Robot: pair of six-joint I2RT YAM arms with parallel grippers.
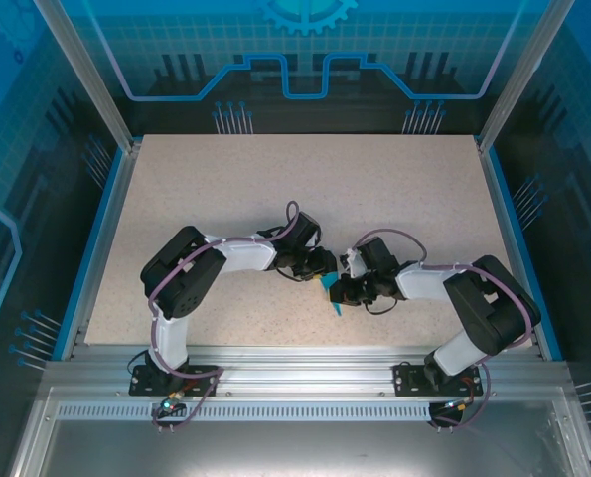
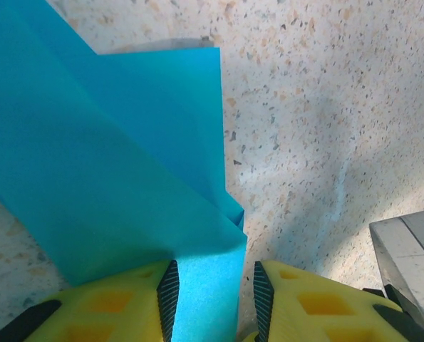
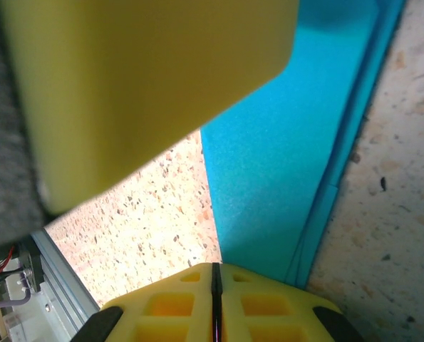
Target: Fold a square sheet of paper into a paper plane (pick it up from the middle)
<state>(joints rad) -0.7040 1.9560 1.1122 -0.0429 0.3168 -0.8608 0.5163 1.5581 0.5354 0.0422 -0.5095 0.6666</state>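
Folded teal paper (image 2: 112,178) is laid on the speckled table (image 2: 326,107) between the arms, straddled by the left gripper (image 2: 213,288) with jaws parted, edge just beyond the fingertips of the nearly closed right gripper (image 3: 215,285).

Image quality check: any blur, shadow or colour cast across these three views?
Top external: sharp and evenly lit, blue glow from the panels, the teal paper just a small sliver. Left wrist: teal paper crisp, a soft diagonal shadow across the table. Right wrist: a yellow finger close to the lens is badly out of focus, the paper beyond it sharp.
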